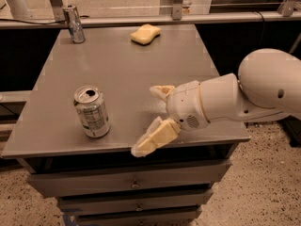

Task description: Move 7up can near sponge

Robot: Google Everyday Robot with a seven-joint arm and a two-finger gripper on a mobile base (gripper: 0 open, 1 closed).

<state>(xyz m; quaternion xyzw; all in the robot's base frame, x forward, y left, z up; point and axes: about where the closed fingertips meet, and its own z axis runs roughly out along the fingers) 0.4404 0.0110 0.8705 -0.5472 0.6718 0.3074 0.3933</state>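
Observation:
The 7up can (pixel 91 111), silvery-grey with pale greenish-white print and a pull-tab top, stands upright near the front left of the grey table (pixel 122 69). The pale-yellow sponge (pixel 145 34) lies at the table's far edge, right of centre. My gripper (pixel 150 120) is over the front edge of the table, to the right of the can and apart from it. Its two cream fingers (pixel 155 138) are spread wide and hold nothing. The white arm (pixel 235 98) reaches in from the right.
A slimmer, taller shiny silver can (pixel 74 23) stands at the far left corner of the table. A metal rail (pixel 178 19) runs behind the table. Drawers (pixel 136 185) sit under the tabletop. Speckled floor lies to the right.

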